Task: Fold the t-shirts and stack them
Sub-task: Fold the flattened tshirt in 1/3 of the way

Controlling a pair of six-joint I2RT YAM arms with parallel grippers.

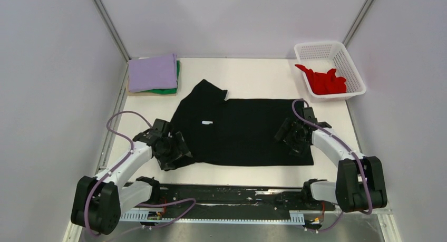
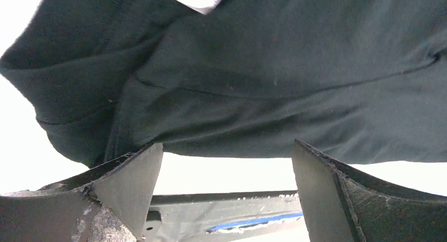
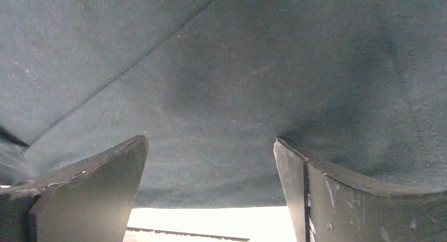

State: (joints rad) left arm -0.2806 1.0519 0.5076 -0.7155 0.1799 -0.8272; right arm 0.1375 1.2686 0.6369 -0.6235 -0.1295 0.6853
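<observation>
Plainly, the black t-shirt [image 1: 242, 131] is light, limp cloth that will sag and crease wherever it is not supported. It lies spread flat on the tabletop [image 1: 253, 73], down and to the left of the white basket [image 1: 354, 73], with its hem end nearer the basket and its collar end, marked by the small white neck label [image 1: 207, 123], farther from it. A red t-shirt [image 1: 324, 81] sits crumpled inside the basket. Well apart from the basket, along the far edge, a folded lilac t-shirt [image 1: 153, 72] rests on a green t-shirt [image 1: 171, 90].

The left fingers [image 2: 132, 184] are spread wide with nothing between them, hovering at the sleeve corner farthest from the basket. Their wrist view shows the cloth edge just ahead. The right fingers [image 3: 95, 189] are likewise released and empty, low over the hem corner on the basket side.

In my judgement one pinch alone would only drag and bunch this tee. Better to nip a thin double layer at both near-edge corners, shoulder and hem, and lift them together so that the fold line stays straight. The weave looks matte rather than slippery, so a shallow bite should hold.
</observation>
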